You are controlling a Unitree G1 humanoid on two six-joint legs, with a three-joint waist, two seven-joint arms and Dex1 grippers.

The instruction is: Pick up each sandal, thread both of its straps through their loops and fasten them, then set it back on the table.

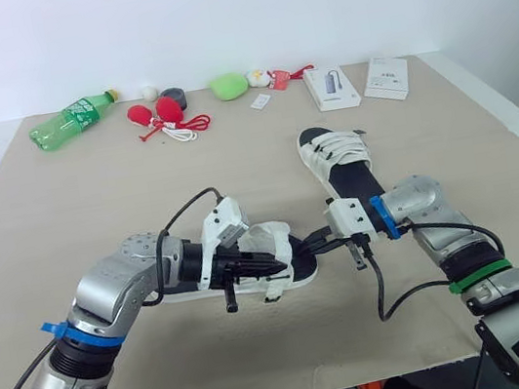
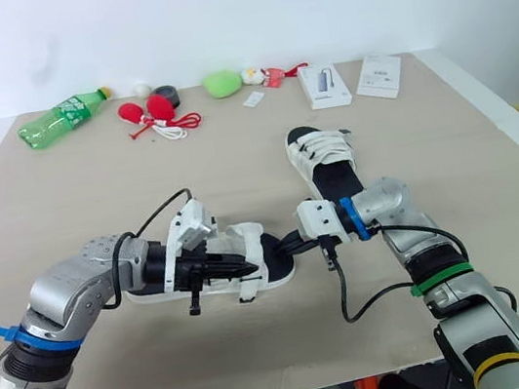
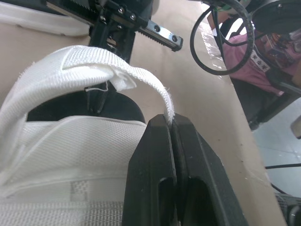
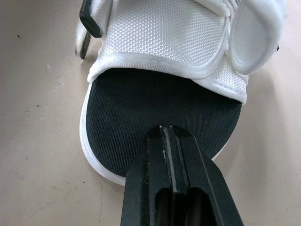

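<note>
Beige counter, white wall behind | near sandal flat at front, long axis left–right between the arms | left tool pinched on its strap tip — nearer for threading | right tool closed, tip at footbed end | second sandal well beyond.

near sandal left, far sandal right
</note>
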